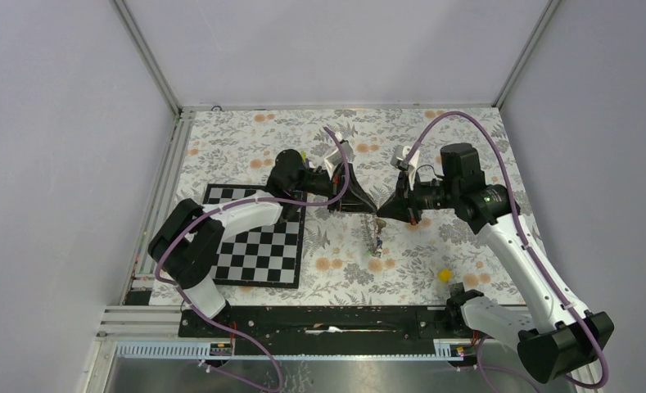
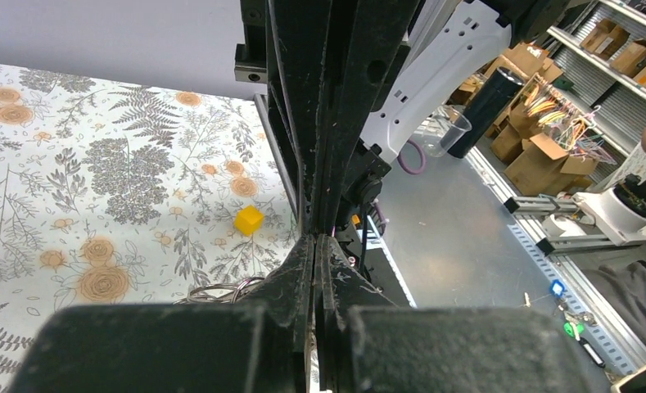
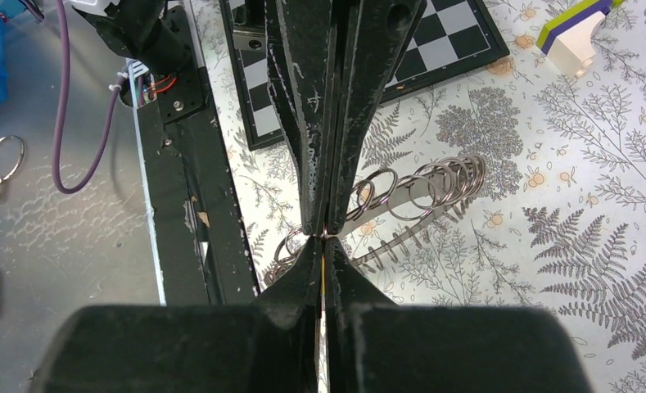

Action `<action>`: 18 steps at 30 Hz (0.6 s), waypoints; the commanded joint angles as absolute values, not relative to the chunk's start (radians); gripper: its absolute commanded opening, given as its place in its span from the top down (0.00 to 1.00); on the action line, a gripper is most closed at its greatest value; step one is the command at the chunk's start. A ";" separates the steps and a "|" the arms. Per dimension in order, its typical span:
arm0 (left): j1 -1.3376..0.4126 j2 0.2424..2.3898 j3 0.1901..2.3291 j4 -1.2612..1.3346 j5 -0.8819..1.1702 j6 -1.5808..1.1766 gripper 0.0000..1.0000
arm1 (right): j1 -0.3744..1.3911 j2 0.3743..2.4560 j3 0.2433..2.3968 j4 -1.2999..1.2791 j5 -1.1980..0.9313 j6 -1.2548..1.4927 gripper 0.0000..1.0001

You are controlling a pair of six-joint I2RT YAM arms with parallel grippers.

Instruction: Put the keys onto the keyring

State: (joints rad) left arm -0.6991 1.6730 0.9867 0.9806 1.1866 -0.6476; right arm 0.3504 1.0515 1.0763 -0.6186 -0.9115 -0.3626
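Observation:
My left gripper (image 1: pixel 367 209) and right gripper (image 1: pixel 385 213) meet tip to tip above the middle of the flowered table. Both are shut. A string of several thin metal rings, the keyring (image 3: pixel 422 190), hangs from the meeting point and trails down to the cloth (image 1: pixel 375 243). In the left wrist view the rings (image 2: pixel 213 291) show just left of my shut left gripper (image 2: pixel 315 241). In the right wrist view a thin orange-yellow sliver, seemingly a key (image 3: pixel 323 274), sits between the pads of my right gripper (image 3: pixel 323 241). No other coloured key heads can be made out.
A black-and-white chessboard (image 1: pixel 262 246) lies left of centre. A small yellow cube (image 1: pixel 444 275) sits near the right arm's base and also shows in the left wrist view (image 2: pixel 249 219). A white block with a green-purple top (image 3: pixel 577 37) stands beyond the rings.

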 commanded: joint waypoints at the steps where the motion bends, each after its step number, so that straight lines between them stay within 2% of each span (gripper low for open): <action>1: -0.704 1.662 1.016 0.945 1.197 -0.561 1.00 | 0.346 1.057 1.126 -0.632 -0.927 -0.396 1.00; 5: -0.703 1.646 1.062 0.708 1.175 -0.396 0.98 | 0.345 1.073 1.165 -0.706 -0.858 -0.443 1.00; 10: -0.716 1.636 1.155 0.366 1.113 -0.129 0.78 | 0.354 1.116 1.211 -0.809 -0.799 -0.488 1.00; 14: -0.731 1.644 1.192 0.301 1.097 -0.084 0.70 | 0.382 1.145 1.236 -0.854 -0.760 -0.502 1.00; 18: -0.741 1.654 1.216 0.272 1.097 -0.068 0.68 | 0.407 1.162 1.251 -0.874 -0.729 -0.507 1.00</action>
State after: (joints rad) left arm -0.7292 1.6730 1.1618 0.3386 1.1175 -0.1516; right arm 0.3782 1.1545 1.1942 -0.8379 -0.7486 -0.4828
